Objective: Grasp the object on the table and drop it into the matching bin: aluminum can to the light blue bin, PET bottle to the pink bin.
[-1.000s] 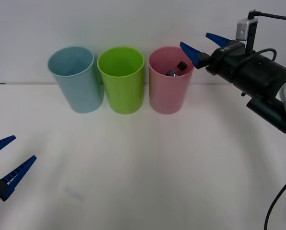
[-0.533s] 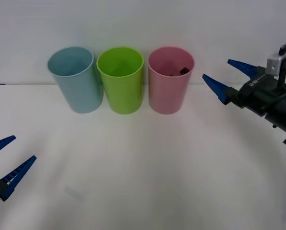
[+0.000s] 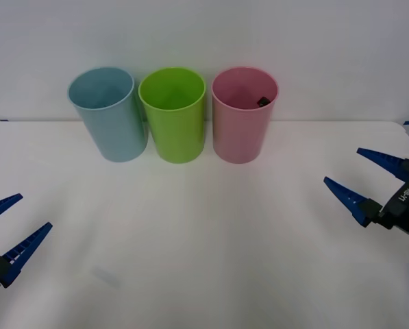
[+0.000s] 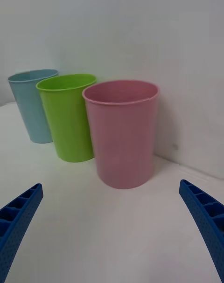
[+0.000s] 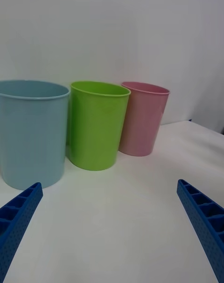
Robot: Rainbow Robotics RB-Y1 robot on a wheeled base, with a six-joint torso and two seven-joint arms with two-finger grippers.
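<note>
- The bottle (image 3: 263, 101) sits inside the pink bin (image 3: 244, 123), with just its black cap visible below the rim on the right side.
- The pink bin stands upright at the right end of a row at the back of the table (image 3: 204, 226), with the green bin (image 3: 174, 116) in the middle and the light blue bin (image 3: 109, 115) on the left.
- The right gripper (image 3: 368, 179) hovers over the table's right side, fingers spread and empty.
- The left gripper (image 3: 14, 223) waits at the front left edge, fingers spread too.
</note>
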